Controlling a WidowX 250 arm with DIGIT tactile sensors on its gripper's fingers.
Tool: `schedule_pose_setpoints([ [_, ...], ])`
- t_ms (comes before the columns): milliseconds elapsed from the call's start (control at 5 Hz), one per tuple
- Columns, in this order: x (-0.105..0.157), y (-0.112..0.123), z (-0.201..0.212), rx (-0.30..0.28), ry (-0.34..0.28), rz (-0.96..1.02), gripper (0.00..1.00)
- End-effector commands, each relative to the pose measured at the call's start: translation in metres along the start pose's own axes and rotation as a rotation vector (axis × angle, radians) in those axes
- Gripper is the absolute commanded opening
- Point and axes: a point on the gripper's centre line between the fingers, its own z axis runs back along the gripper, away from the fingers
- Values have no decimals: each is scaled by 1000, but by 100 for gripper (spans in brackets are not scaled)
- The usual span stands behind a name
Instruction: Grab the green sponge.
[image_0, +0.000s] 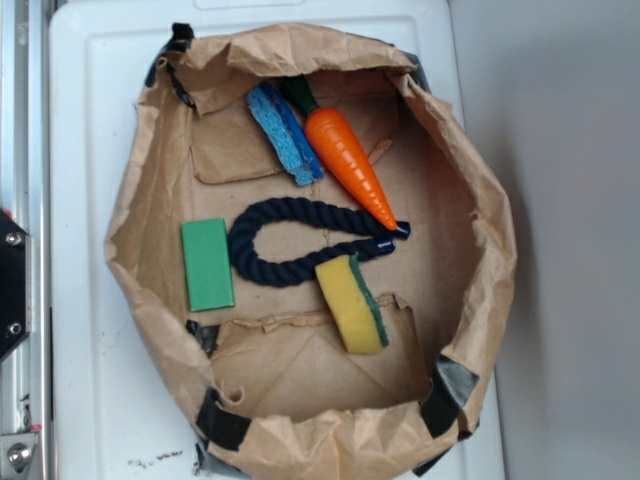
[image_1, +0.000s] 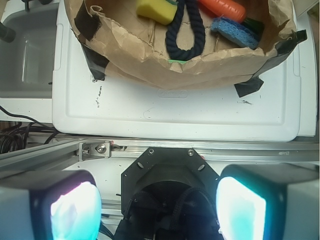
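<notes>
Wrist and exterior views of the opening step, before any approach. Nearest the wrist camera, the gripper (image_1: 157, 205) is spread wide: its two glowing pads (image_1: 75, 210) stand far apart at the lower corners of the view, with nothing between them but the robot's own dark mount. The exterior view does not show the gripper.

Beyond it runs an aluminium rail (image_1: 200, 150), then the white lid (image_1: 175, 107) on which a brown paper tray (image_0: 480, 200) sits, its folded walls held by black tape (image_0: 455, 385).

The green sponge (image_0: 352, 302) lies on the tray floor, a yellow foam body with its dark green scouring layer along one long side. It touches, or very nearly touches, the end of a navy rope loop (image_0: 285, 245), where the two rope ends meet. On the far side of the rope from this sponge lies a flat green block (image_0: 207, 264); this is a distractor. Farther from the sponge, past the rope, lie an orange toy carrot (image_0: 348, 160) and a blue sponge (image_0: 287, 133), side by side.

Judged stage: nothing is grasped, and the gripper is well apart from the tray, outside its wall. The next move calls for carrying the gripper over the tray wall to a point above the green sponge, turning the jaws to straddle its narrow width, and descending clear of the rope.
</notes>
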Motion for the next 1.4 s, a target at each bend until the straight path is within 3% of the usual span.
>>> schedule_pose_setpoints([
  [0,49,-4,-5,-52,-15,47,100],
  [200,99,-13,-10,-52,-25,21,100],
  [400,127,-19,-20,-34,-79,-116,100],
  [600,174,-26,-45,-31,-127,-371,100],
  [800,205,-21,-66,-105,-106,-599,100],
  [1200,207,-17,-65,-132,-108,-663,100],
])
